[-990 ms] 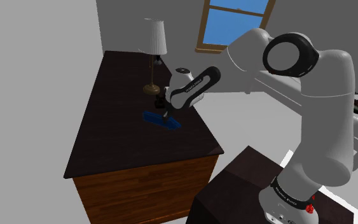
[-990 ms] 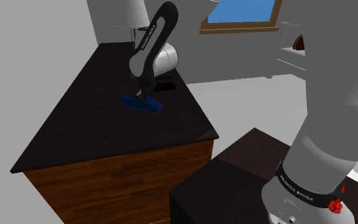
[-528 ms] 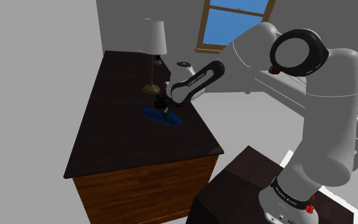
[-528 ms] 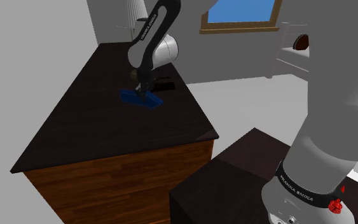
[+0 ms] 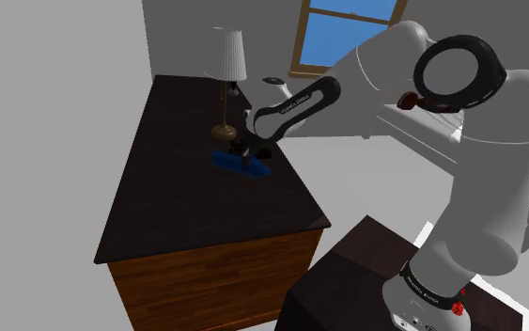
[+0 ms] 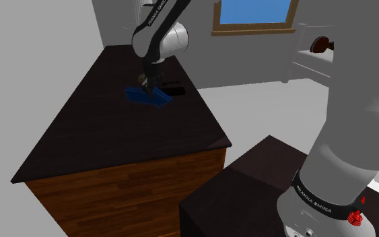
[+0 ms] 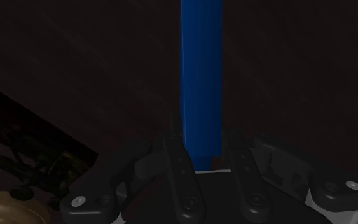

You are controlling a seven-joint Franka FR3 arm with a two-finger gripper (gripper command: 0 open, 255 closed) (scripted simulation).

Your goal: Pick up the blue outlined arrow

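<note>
A black claw [image 6: 149,86] reaches down from the white arm [image 6: 159,34]. Its two fingers are closed on a blue arrow [image 6: 147,98], pinching its narrow shaft, likely so the flat piece cannot slip. The arrow hangs tilted, seemingly just clear of the dark wooden table [image 6: 114,145], beside a lamp [image 5: 227,55] at the table's far end.

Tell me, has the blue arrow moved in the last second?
Yes. In the shoulder view the arrow has shifted up toward the lamp, clasped by the gripper.
</note>
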